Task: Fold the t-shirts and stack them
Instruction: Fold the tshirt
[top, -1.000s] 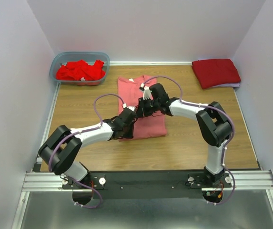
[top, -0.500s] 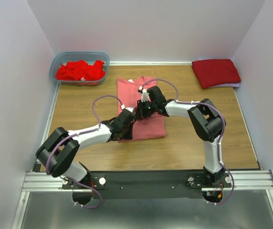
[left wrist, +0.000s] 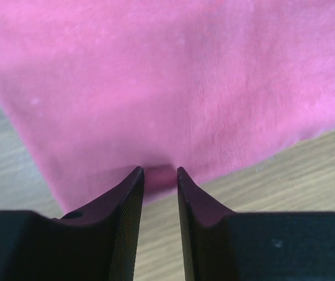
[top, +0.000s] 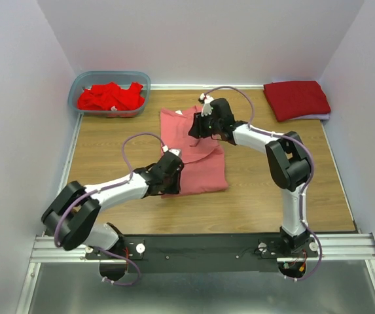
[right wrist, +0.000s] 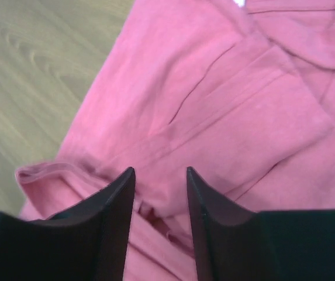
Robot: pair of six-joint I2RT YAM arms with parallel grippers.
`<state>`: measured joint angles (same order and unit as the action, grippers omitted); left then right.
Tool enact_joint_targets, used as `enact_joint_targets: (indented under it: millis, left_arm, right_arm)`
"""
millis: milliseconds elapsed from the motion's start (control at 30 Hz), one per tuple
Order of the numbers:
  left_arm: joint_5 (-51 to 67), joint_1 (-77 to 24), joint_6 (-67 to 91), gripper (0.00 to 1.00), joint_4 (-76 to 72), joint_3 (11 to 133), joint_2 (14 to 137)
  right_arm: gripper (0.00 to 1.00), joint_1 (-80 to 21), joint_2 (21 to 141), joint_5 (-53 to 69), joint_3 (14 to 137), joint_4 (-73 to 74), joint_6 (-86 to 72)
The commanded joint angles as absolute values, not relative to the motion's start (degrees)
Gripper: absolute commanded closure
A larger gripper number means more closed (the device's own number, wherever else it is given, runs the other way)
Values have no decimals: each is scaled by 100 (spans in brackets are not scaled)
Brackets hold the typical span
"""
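Now, your salmon-pink t-shirt [top: 203,173] lies in the middle of the table [top: 272,196], its far part drawn up in a fold; red t-shirts [top: 110,98] fill the tub [top: 81,84] at far left, and a folded crimson t-shirt [top: 296,99] sits far right. Your left arm reaches low from the near left, and the left gripper [left wrist: 160,171] is over the shirt's near-left edge, jaws almost together. Your right arm bends over the shirt's far end, where the right gripper [right wrist: 160,171] is letting go of a bunch of raised cloth, jaws slightly wider.

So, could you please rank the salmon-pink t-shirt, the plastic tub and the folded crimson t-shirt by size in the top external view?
1. salmon-pink t-shirt
2. plastic tub
3. crimson t-shirt, only slightly smaller
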<state>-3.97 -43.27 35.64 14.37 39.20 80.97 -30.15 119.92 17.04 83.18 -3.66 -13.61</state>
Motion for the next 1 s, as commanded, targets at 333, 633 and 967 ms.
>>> enact_joint_targets:
  millis: [333,633,967]
  left_arm:
    - [-670,-3842,4342,65,1872,3499,6697]
    - [156,-3674,4210,67,1231,3103,7084]
    - [316,-3612,4166,67,1134,2997,7304]
  right_arm:
    - [37,-3699,11021,2866,7189,-150,-625]
    - [29,-4025,11557,3190,7550,-26,-756]
    - [30,-4263,11488,1611,7479,-18,-229]
